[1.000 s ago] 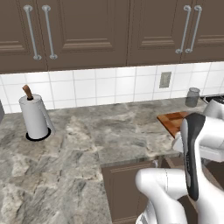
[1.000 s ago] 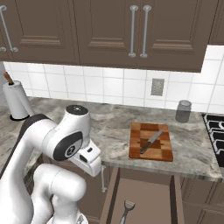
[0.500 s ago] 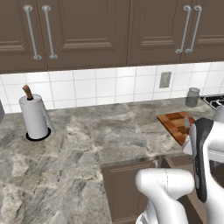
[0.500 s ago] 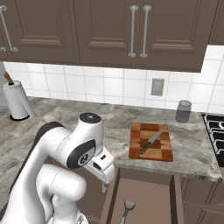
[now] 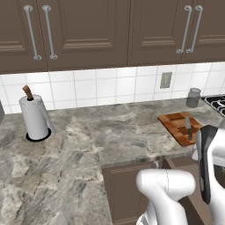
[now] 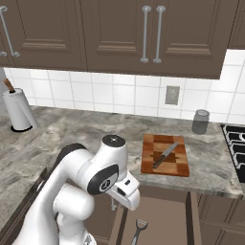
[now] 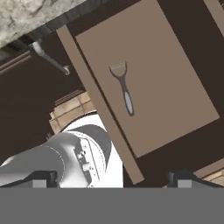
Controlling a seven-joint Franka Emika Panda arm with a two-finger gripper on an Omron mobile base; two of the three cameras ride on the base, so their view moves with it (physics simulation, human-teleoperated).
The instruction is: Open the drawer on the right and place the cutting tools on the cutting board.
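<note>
Hand view has our gripper point(image 7: 113, 178) spread wide and empty, its two dark tips poking up at the bottom edge, looking straight down into the drawer point(image 7: 183, 61). We see the drawer pulled out, and on its flat brown floor lies a peeler point(image 7: 124, 89), alone, head toward the counter edge and handle toward us, well apart from the tips.

We judge the peeler light, stiff and slim, with smooth metal that could skid on the drawer floor; the thicker grey handle, across its width, looks the best place to pinch, keeping clear of the forked head.

From the right base view, the board point(image 6: 179, 165) sits on the counter just behind the drawer, and a knife point(image 6: 165, 155) already lies diagonally on it. We would set the peeler beside the knife.
</note>
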